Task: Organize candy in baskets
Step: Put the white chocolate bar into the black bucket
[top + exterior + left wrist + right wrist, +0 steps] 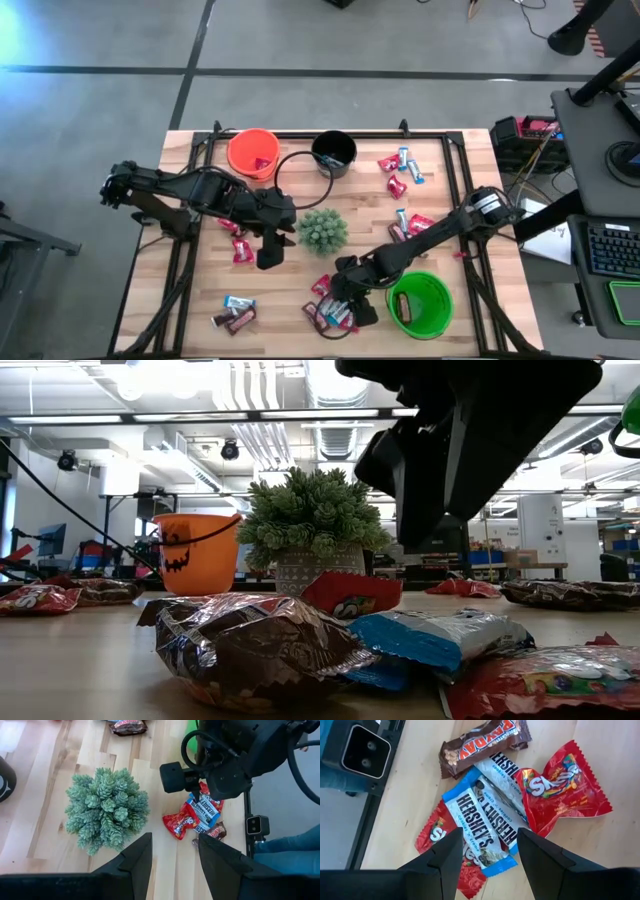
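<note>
Three round plastic buckets, orange [252,153], black [334,153] and bright green [420,303], seen from above on the wooden bench [200,290]; right gripper [345,312] poised over a heap of shiny wrapped bars [328,312] by the near edge, left gripper [270,252] idle beside the spiky plant [323,230]. Crinkled foil noted at table height. Both wrists: jaws parted, empty. Judged light, slippery; best pinched across the flat middle.

High view straight down; low view level at tabletop; both sharing plant [323,229] [308,520].
</note>
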Controlling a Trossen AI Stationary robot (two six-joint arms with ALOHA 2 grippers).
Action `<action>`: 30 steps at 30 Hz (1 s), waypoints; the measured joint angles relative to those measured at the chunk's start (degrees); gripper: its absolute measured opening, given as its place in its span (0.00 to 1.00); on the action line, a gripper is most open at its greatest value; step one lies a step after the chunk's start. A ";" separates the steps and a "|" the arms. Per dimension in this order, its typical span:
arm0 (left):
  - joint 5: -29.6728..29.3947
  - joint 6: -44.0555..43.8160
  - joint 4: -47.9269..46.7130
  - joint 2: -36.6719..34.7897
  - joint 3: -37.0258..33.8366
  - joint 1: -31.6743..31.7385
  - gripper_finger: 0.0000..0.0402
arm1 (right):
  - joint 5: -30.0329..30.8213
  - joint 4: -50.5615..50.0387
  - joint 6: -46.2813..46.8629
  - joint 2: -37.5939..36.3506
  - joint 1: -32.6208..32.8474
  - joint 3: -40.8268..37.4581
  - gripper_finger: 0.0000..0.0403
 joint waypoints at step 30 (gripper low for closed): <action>-0.02 -0.22 -0.02 0.01 0.00 0.00 0.35 | -1.01 1.88 -0.11 -0.02 1.86 -4.45 0.44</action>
